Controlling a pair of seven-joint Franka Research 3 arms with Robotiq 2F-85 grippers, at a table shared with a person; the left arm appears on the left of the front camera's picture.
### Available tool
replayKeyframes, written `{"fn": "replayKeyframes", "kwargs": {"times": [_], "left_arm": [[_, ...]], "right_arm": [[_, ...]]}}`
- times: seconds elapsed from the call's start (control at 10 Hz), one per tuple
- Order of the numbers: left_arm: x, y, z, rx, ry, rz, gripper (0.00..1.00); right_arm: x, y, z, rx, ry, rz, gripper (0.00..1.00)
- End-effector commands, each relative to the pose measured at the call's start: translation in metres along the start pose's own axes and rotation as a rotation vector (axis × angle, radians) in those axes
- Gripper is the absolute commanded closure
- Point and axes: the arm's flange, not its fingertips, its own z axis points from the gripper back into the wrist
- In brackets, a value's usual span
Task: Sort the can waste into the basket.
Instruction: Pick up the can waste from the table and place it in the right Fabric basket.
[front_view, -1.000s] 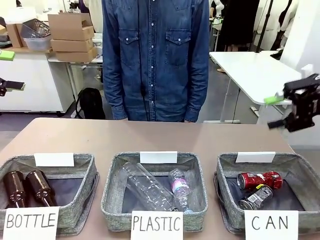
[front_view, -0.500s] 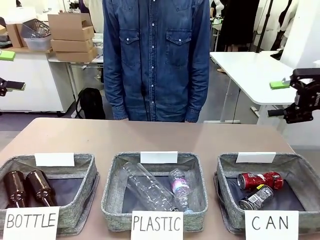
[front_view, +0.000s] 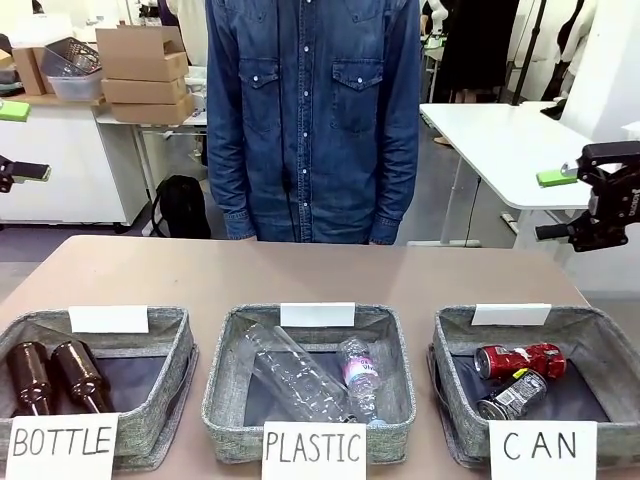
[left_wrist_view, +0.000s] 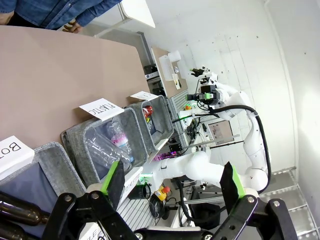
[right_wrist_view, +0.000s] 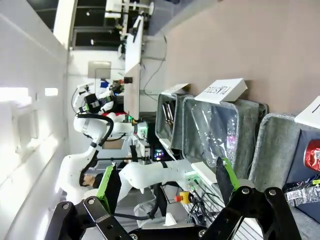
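The grey CAN basket (front_view: 459, 338) stands at the table's front right, with its sign in front. Inside it lie the dented red can (front_view: 518, 359) and, just nearer, the dark can (front_view: 510, 395) with yellowish print. My right gripper (front_view: 549, 205) hangs open and holding nothing, high above the basket's far right corner. The right wrist view shows that gripper (right_wrist_view: 167, 172) open, with the basket (right_wrist_view: 275, 145) and both cans, red (right_wrist_view: 314, 155) and dark (right_wrist_view: 302, 192), at its right edge. My left gripper (left_wrist_view: 173, 172) is open too, off the table's left side.
The PLASTIC basket (front_view: 222, 385) in the middle holds clear bottles. The BOTTLE basket (front_view: 176, 352) at the left holds two brown glass bottles. A person in a denim shirt (front_view: 310, 120) stands at the far edge. The tabletop (front_view: 300, 270) behind the baskets is bare.
My right gripper has turned slightly but otherwise barely moved. The cans and my left arm have not moved.
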Motion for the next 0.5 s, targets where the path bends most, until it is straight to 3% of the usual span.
{"fn": "replayKeyframes", "kwargs": {"times": [0.0,0.4], "left_arm": [[-0.002,-0.0005,0.0019,-0.004,0.012,-0.013,0.0],[-0.002,-0.0005,0.0019,-0.004,0.012,-0.013,0.0]], "right_arm": [[0.0,0.0038,0.0036,-0.005,0.011,0.005,0.0],[0.0,0.0038,0.0036,-0.005,0.011,0.005,0.0]]}}
